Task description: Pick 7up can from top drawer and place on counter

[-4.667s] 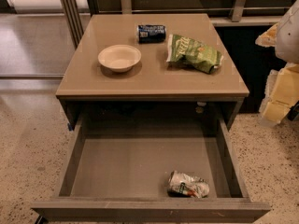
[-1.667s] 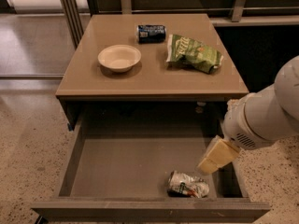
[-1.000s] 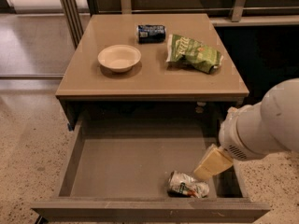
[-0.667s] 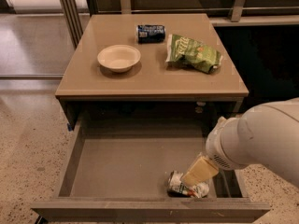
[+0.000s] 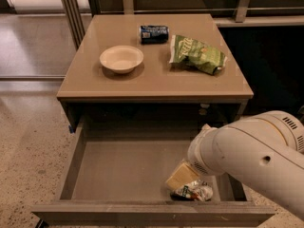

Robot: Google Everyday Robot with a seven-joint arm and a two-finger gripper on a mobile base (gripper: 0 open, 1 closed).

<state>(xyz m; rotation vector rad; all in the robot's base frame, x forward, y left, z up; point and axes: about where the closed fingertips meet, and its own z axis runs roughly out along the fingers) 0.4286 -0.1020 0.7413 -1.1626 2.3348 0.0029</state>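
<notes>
Crumpled silvery 7up can (image 5: 194, 192), hand (image 5: 182, 176) just above it

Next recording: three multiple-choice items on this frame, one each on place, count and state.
1. How many things lie on the counter? A three B two C five
2. Where is the 7up can? A on the counter B front right of the top drawer C behind the counter
3. The top drawer is: A shut B taken out C pulled open
Key: A, bowl, dark blue can, chip bag; B, it lies by the front panel, the tool close by it; C, its bottom shows.
</notes>
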